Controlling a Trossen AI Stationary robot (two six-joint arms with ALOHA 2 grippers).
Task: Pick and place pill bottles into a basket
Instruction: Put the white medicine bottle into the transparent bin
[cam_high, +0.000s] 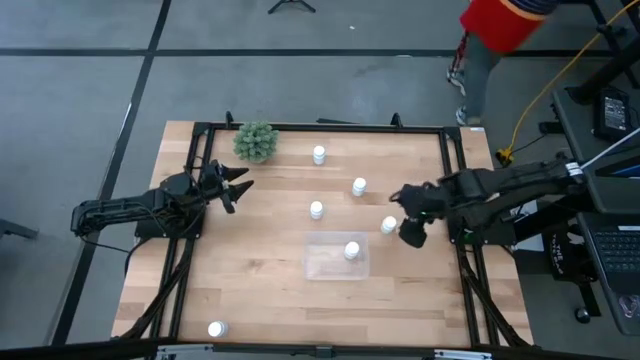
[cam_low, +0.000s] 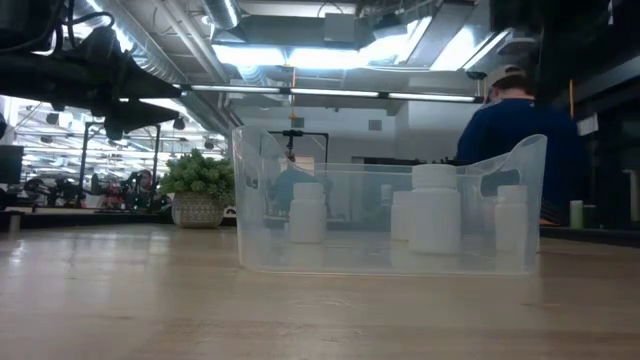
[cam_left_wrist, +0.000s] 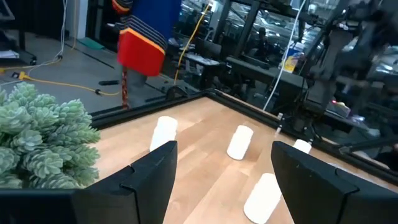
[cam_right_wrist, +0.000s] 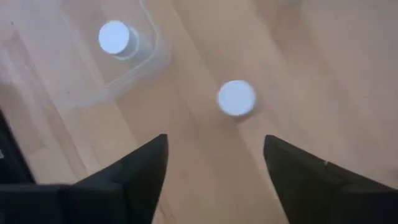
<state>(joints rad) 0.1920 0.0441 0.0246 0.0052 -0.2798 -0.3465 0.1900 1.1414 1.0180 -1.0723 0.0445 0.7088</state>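
The clear tray (cam_high: 325, 265) stands on the table right of centre, with one white pill bottle (cam_high: 352, 250) upright inside it. Three more bottles (cam_high: 319, 155) (cam_high: 359, 186) (cam_high: 316, 210) stand upright beyond it, and one (cam_high: 217, 328) stands by the near left corner. My right gripper (cam_high: 404, 216) is open above another upright bottle (cam_high: 388, 225), just right of the tray. In the right wrist view its fingers (cam_right_wrist: 215, 140) stand on either side of that bottle's cap (cam_right_wrist: 236, 98), clear of it. My left gripper (cam_high: 240, 187) is open and empty near the plant (cam_high: 256, 141).
The green plant (cam_left_wrist: 37, 137) stands at the far left of the table. A black frame (cam_high: 320, 126) runs round the table's edges. A person (cam_high: 495, 25) stands beyond the far right corner. Bare wood lies between the tray and the near edge.
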